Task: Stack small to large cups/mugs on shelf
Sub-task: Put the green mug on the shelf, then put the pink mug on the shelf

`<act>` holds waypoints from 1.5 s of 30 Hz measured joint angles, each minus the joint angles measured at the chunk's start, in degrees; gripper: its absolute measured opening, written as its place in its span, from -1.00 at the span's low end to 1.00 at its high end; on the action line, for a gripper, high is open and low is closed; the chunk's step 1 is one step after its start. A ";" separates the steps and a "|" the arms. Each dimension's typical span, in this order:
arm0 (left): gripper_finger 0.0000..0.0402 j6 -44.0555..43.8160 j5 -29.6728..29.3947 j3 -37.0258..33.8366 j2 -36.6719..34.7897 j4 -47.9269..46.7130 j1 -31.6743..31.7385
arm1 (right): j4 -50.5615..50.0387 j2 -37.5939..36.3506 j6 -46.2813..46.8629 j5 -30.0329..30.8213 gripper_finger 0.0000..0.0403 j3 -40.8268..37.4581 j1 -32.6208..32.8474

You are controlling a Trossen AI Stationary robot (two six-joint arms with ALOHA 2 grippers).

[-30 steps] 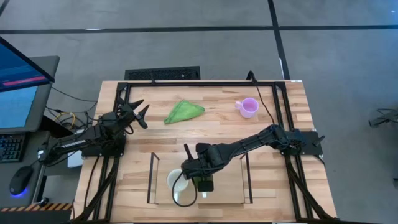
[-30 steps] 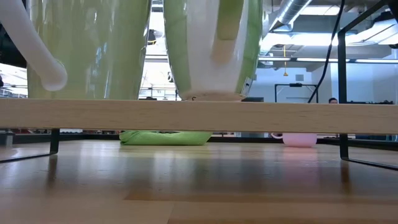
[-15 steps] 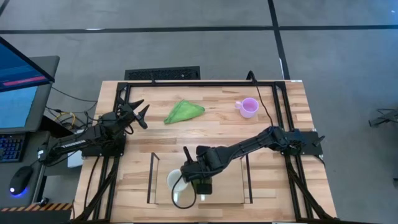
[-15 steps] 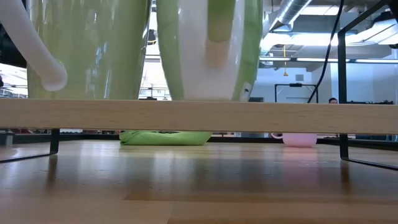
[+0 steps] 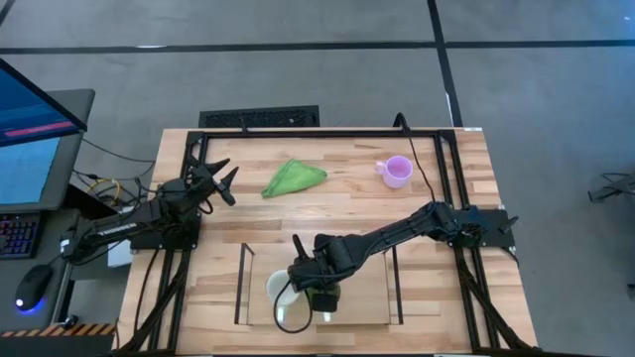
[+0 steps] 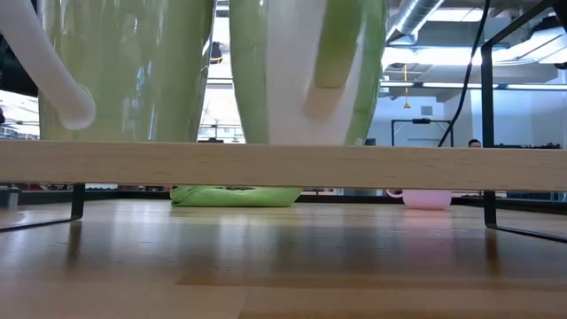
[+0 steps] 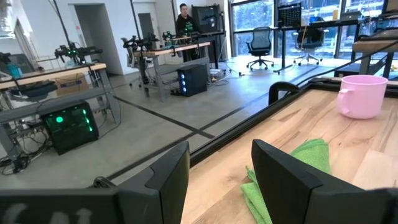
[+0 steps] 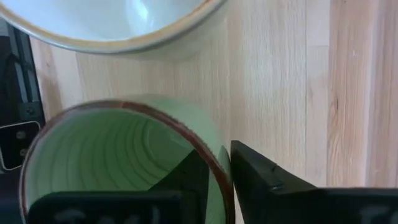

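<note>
Right beside my right gripper stands the white mug, on the shelf, touching or nearly touching the green mug that I have just let go of. In the right wrist view the white mug's rim curves just past my fingertips, with bare wood between the two cups. So that white mug is the nearest thing crowding my jaws. The shelf's thin black side frames stand on either side, well clear of my fingers.

My right jaws have opened a little and stand loose around the green mug's wall: one finger sits outside the rim and the other inside the cup. The mug stands upright, mouth up, long axis vertical. From the low view its base seems to meet the shelf's wooden edge, though I cannot tell if it rests fully flat. Its handle shows on the side facing that camera.

Far from my right jaws, toward the table's back edge, the light purple mug stands upright on the bare table. The green cloth lies crumpled near it.

My left gripper waits over the table's left side, jaws spread apart and holding nothing, fingers pointing toward the cloth and the purple mug beyond it.
</note>
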 joint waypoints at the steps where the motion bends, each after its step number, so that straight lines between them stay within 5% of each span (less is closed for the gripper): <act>1: -0.17 -0.02 0.00 0.01 0.00 0.00 0.00 | 0.00 0.00 0.00 0.01 -0.56 0.00 -0.01; 32: -0.17 -0.20 0.02 0.01 0.00 0.01 0.00 | -0.96 0.00 0.93 0.00 -0.53 -0.02 -0.20; 45: -0.17 -0.44 0.04 0.01 -0.01 0.02 0.00 | -1.30 0.00 3.41 -0.01 -0.11 -0.02 -0.20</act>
